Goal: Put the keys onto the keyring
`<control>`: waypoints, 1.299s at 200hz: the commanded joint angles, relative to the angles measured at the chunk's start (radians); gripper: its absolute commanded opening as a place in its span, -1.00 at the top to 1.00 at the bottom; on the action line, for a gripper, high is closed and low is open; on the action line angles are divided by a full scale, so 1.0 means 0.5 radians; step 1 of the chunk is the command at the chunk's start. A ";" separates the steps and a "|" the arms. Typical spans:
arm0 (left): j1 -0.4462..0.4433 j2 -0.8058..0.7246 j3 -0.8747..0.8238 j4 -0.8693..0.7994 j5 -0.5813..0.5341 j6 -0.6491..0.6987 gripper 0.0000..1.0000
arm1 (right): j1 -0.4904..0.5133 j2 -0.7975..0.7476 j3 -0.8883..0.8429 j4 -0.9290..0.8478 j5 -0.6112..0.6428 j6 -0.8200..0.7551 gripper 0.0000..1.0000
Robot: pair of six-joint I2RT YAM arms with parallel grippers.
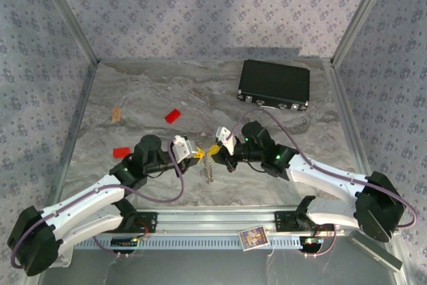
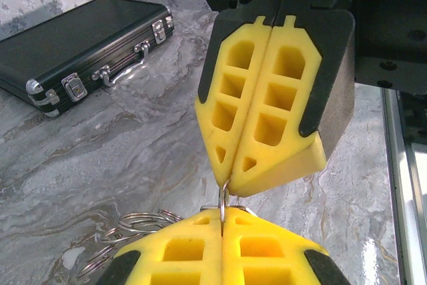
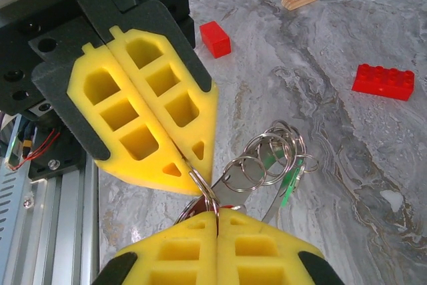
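Two-way pinch atm: shut tight on the keyring (image 3: pixel 200 188) w/ left gripper (image 1: pixel 199 156) and right gripper (image 1: pixel 214 149), tip to tip, mid-table nr the front edge. Spotted green key (image 3: pixel 290 181) hanging in the ring bunch (image 3: pixel 270 155) just beside the tips.

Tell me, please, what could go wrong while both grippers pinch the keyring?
1. The left gripper and right gripper both clamp the thin keyring, tips nearly touching; any pull apart may make it slip or bend.
2. The green key hangs loose beside the grip, so it might swing or snag.
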 commanded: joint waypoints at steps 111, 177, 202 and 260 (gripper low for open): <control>-0.010 0.018 -0.015 0.263 0.224 -0.056 1.00 | -0.059 -0.067 -0.079 0.038 -0.138 -0.153 0.42; -0.019 0.047 -0.040 0.365 0.278 -0.133 1.00 | -0.052 -0.072 -0.107 0.146 -0.255 -0.227 0.52; -0.019 0.055 -0.040 0.372 0.296 -0.138 1.00 | -0.044 -0.065 -0.110 0.184 -0.258 -0.225 0.61; -0.019 0.060 -0.038 0.362 0.303 -0.126 1.00 | -0.042 -0.092 -0.112 0.182 -0.275 -0.238 0.68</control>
